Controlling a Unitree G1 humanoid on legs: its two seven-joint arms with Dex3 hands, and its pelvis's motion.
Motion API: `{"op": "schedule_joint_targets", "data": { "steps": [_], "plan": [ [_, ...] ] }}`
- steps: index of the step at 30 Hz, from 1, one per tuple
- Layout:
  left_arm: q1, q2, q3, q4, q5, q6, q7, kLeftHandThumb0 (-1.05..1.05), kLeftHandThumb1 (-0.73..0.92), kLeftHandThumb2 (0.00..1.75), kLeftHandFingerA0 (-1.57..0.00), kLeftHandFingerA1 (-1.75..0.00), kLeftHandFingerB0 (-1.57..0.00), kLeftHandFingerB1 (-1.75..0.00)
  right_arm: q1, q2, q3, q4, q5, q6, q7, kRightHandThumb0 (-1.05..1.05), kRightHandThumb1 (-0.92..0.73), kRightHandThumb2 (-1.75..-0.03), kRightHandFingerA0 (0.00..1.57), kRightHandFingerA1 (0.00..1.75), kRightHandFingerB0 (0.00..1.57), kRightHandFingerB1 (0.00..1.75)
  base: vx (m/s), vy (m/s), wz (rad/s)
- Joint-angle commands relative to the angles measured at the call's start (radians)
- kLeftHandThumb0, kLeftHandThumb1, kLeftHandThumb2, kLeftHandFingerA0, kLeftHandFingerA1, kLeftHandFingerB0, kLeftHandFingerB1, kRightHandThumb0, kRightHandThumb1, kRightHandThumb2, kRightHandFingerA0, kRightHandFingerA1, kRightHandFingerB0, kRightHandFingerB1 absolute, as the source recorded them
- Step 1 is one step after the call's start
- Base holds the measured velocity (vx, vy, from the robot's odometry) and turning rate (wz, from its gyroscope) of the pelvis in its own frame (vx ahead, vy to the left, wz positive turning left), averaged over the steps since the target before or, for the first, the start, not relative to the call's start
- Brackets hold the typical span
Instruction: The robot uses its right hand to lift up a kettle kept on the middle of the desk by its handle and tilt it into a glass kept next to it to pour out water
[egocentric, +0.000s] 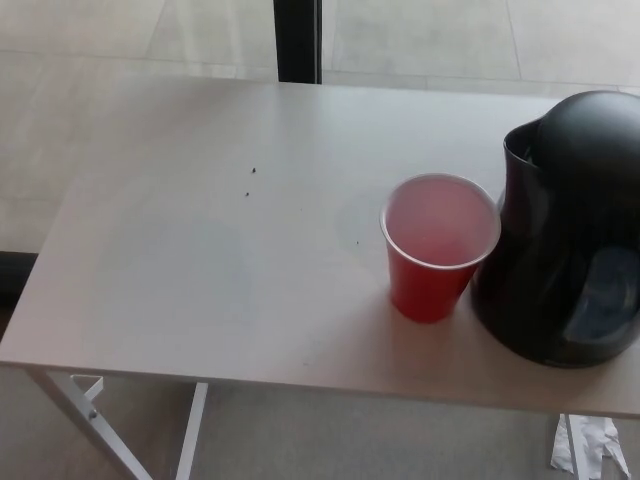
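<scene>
Neither the left nor the right robot hand shows anywhere in the head view, so whether either is released, clenched or grasping something cannot be told. Taking the red cup (438, 245) as the landmark: it stands upright on the pale desk (200, 250), its mouth open to the camera and its inside a lighter pinkish white; whether it holds any liquid is not clear. Directly to the cup's right stands the black kettle (568, 230), upright on its base on the desk, so close that its rounded lower body appears to touch or nearly touch the cup's wall; contact cannot be confirmed. The kettle's spout side faces the cup, sitting just above and beside the cup's rim, and a bluish sheen shows low on the kettle's body on the side away from the cup. The kettle's right edge is cut off by the picture border. Well to the cup's left, farther back on the desk, lie two tiny dark specks (251, 181). Well to the cup's lower left, past the desk's near edge, a white desk leg (95, 420) slants down to the floor, and to the cup's lower right a crumpled white scrap (588, 445) lies on the floor.
</scene>
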Motion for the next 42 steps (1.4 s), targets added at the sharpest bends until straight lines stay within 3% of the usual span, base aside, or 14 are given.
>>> {"op": "schedule_joint_targets", "data": {
  "steps": [1, 3, 4, 5, 7, 8, 9, 17, 18, 20, 22, 29, 30, 42],
  "plan": [
    [-0.084, 0.099, 0.311, 0.063, -0.358, 0.130, -0.134, 1.00, -0.73, 0.32, -1.31, -0.90, -0.76, -1.46, -0.023, -0.130, -0.310, -0.001, 0.313, -0.046, 0.112, -0.75, -0.69, -0.60, 0.10, 0.77, 0.00, 0.38, 0.00, 0.000, 0.00],
    [-0.088, 0.097, 0.320, 0.064, -0.348, 0.138, -0.134, 1.01, -0.73, 0.00, -1.32, -0.88, -0.69, -1.59, -0.053, -0.146, -0.376, -0.005, 0.355, -0.023, 0.101, -0.75, -0.50, -0.91, 0.00, 0.62, 0.02, 0.34, 0.00, 0.000, 0.00],
    [-0.088, 0.096, 0.315, 0.063, -0.337, 0.134, -0.140, -1.05, 0.34, 0.75, -1.25, -0.92, -0.74, -1.45, -0.064, -0.159, -0.396, -0.004, 0.366, -0.009, 0.108, -0.84, -0.52, -0.92, 0.00, 0.65, 0.03, 0.33, 0.00, 0.000, 0.00],
    [-0.092, 0.096, 0.320, 0.067, -0.332, 0.137, -0.147, -0.33, -0.23, 0.73, -1.16, -1.04, -0.95, -1.14, -0.071, -0.176, -0.409, -0.029, 0.363, 0.005, 0.109, -0.89, -0.64, -0.59, 0.00, 0.74, 0.00, 0.54, 0.00, 0.000, 0.00],
    [-0.097, 0.096, 0.326, 0.071, -0.326, 0.139, -0.151, -1.05, 0.28, 0.97, -1.27, -0.85, -0.71, -1.67, -0.085, -0.185, -0.425, -0.040, 0.356, -0.006, 0.111, -0.90, -0.53, -0.91, 0.11, 0.73, 0.03, 0.49, 0.00, 0.000, 0.00],
    [-0.099, 0.098, 0.331, 0.076, -0.324, 0.144, -0.153, -0.33, -0.23, 0.73, -1.15, -1.04, -0.96, -1.14, -0.097, -0.194, -0.435, -0.057, 0.359, 0.005, 0.110, -0.89, -0.54, -0.91, 0.12, 0.71, 0.02, 0.46, 0.00, 0.000, 0.00],
    [-0.099, 0.098, 0.334, 0.077, -0.323, 0.148, -0.157, -1.05, 0.28, 0.92, -1.30, -0.93, -0.74, -1.45, -0.115, -0.204, -0.444, -0.087, 0.368, 0.032, 0.111, -0.78, -0.53, -0.90, 0.24, 0.69, 0.03, 0.49, 0.00, 0.000, 0.00],
    [-0.095, 0.093, 0.354, 0.076, -0.324, 0.155, -0.185, -1.05, 0.29, 0.93, -1.29, -0.91, -0.76, -1.41, -0.334, -0.276, -0.404, -0.312, 0.378, 0.165, 0.101, -0.90, -0.54, -0.88, 0.35, 0.66, 0.16, 0.55, 0.00, 0.000, 0.00],
    [-0.093, 0.093, 0.353, 0.076, -0.325, 0.153, -0.202, -0.37, -0.21, 0.75, -1.16, -1.01, -0.92, -1.14, -0.371, -0.285, -0.381, -0.356, 0.383, 0.199, 0.102, -0.83, -0.61, -0.59, 0.41, 0.64, 0.20, 0.53, 0.00, 0.000, 0.00],
    [-0.092, 0.094, 0.350, 0.078, -0.326, 0.147, -0.221, -0.37, -0.21, 0.75, -1.16, -1.01, -0.92, -1.14, -0.391, -0.286, -0.376, -0.379, 0.388, 0.228, 0.108, -0.83, -0.61, -0.59, 0.41, 0.64, 0.20, 0.53, 0.00, 0.000, 0.00],
    [-0.088, 0.090, 0.352, 0.069, -0.336, 0.154, -0.238, -1.05, 0.46, 1.10, -1.17, -0.97, -0.63, -1.56, -0.419, -0.277, -0.327, -0.473, 0.385, 0.258, 0.116, -0.83, -0.57, -0.59, 0.44, 0.62, 0.21, 0.54, 0.00, 0.000, 0.00],
    [-0.083, 0.100, 0.320, 0.077, -0.329, 0.176, -0.282, -1.05, 0.50, 1.19, -1.05, -1.06, -0.52, -1.69, -0.454, -0.326, -0.030, -0.691, 0.288, 0.323, 0.237, -0.65, -0.59, -0.58, 0.18, 0.35, 0.14, 0.30, 0.00, 0.000, 0.00],
    [-0.081, 0.102, 0.323, 0.079, -0.335, 0.181, -0.289, -1.05, 0.50, 1.18, -1.04, -1.07, -0.52, -1.69, -0.451, -0.333, 0.004, -0.699, 0.275, 0.304, 0.263, -0.37, -0.33, -0.93, 0.00, 0.50, 0.00, 0.49, 0.00, 0.000, 0.00],
    [-0.078, 0.109, 0.293, 0.091, -0.355, 0.161, -0.305, -1.05, 0.44, 1.19, -1.14, -0.94, -0.59, -1.60, -0.559, -0.349, 0.312, -0.609, 0.146, 0.265, 0.311, -0.64, -0.40, -0.82, 0.08, 0.47, 0.01, 0.26, 0.00, 0.000, 0.00]
  ]
}}
